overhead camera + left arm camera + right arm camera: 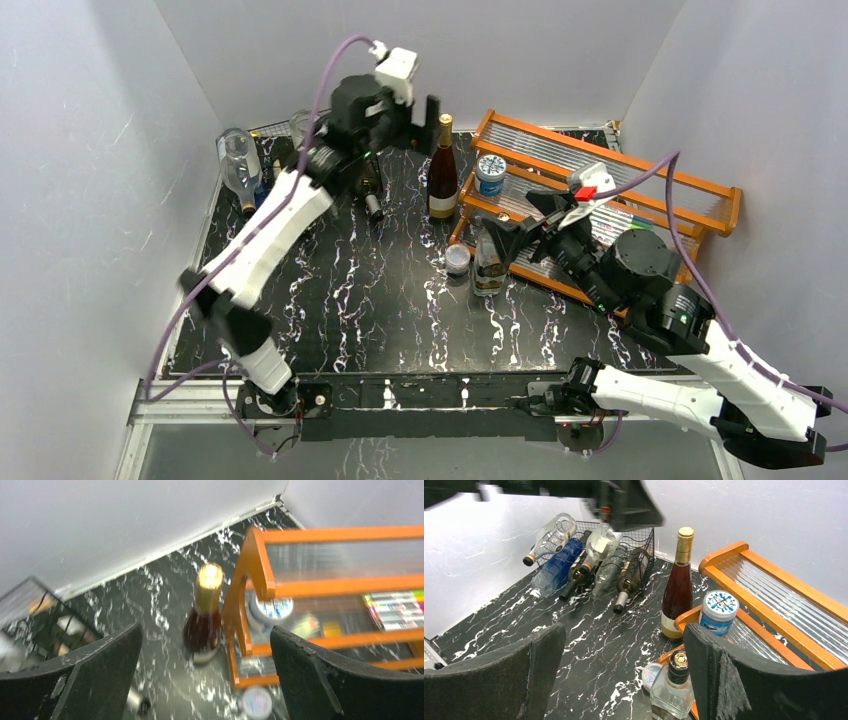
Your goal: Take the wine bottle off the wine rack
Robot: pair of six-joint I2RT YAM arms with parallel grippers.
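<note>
Amber-coloured, with a gold foil top, the wine bottle [443, 172] [678, 582] [204, 622] is standing upright on the black marbled table [380, 300]. It is standing clear of the wine rack [643, 539], just to that rack's right, and touching none of its wires. Several other bottles are lying in the rack with their necks pointing towards the arms: a clear one [549, 536] and a blue one [555, 571] among them, plus a dark one [633, 572] on the rack's right side.

The left gripper [415, 118] [205, 632] is hovering above the spot right of the rack, over the wine bottle. Its fingers [100, 672] are spread wide and gripping nothing.

Further right of the rack, the right gripper [522, 218] [624, 630] is hanging with its fingers [734, 680] likewise released and empty. It is facing the rack, with an orange wooden shelf [650, 180] beside it and a small clear bottle [673, 687] below it.
</note>
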